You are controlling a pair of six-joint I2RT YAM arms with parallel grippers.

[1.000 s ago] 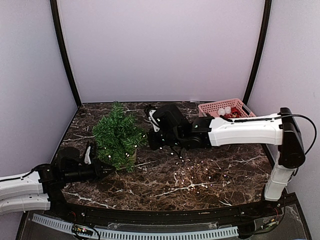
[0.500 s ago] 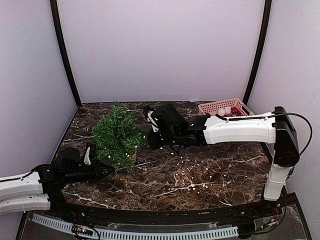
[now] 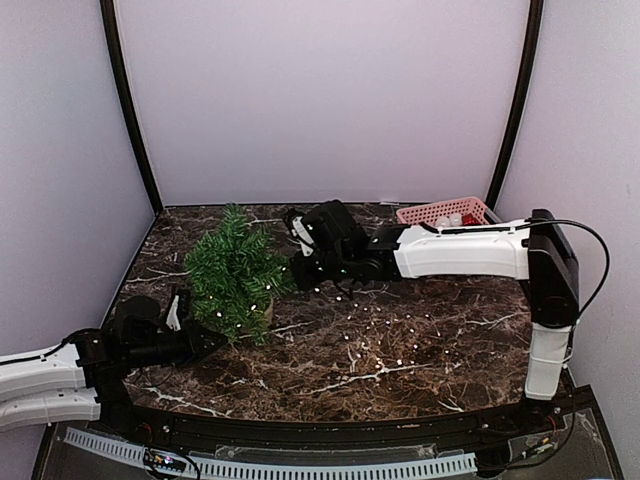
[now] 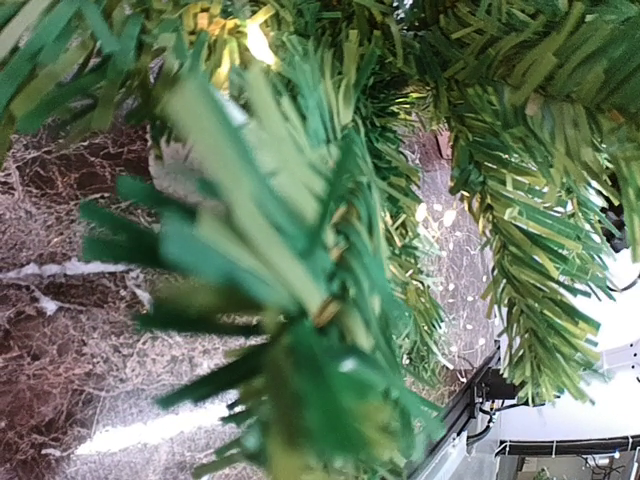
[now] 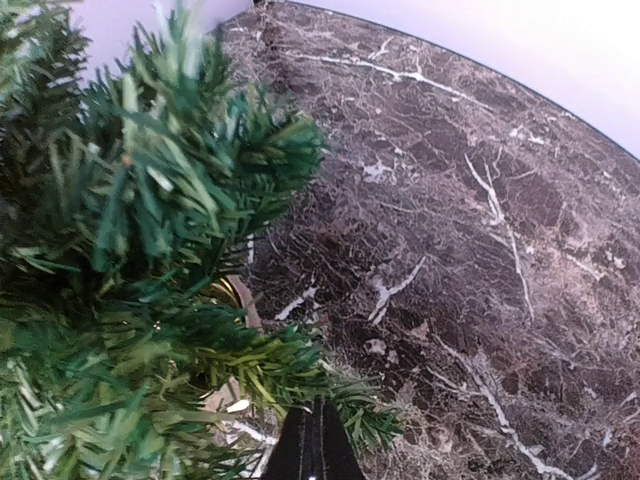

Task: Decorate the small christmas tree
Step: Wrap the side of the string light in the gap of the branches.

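Note:
The small christmas tree (image 3: pixel 235 268) stands upright at the left middle of the table. Its blurred needles (image 4: pixel 300 250) fill the left wrist view and hide that gripper's fingers. My left gripper (image 3: pixel 213 338) lies low at the tree's near base, its tip under the branches. My right gripper (image 3: pixel 298 266) reaches to the tree's right side. In the right wrist view its fingers (image 5: pixel 312 445) are pressed shut just below the lowest branches (image 5: pixel 150 250). A string of tiny white lights (image 3: pixel 385 335) trails from that gripper down across the table.
A pink basket (image 3: pixel 478 210) holding red and white ornaments stands at the back right, behind the right arm. The loose lights lie spread over the dark marble table (image 3: pixel 300 380) right of centre. Purple walls close in the back and both sides.
The right arm has swung left and farther back toward the tree, and the trailing lights have shifted left with it. Neither the left arm nor the tree has moved.

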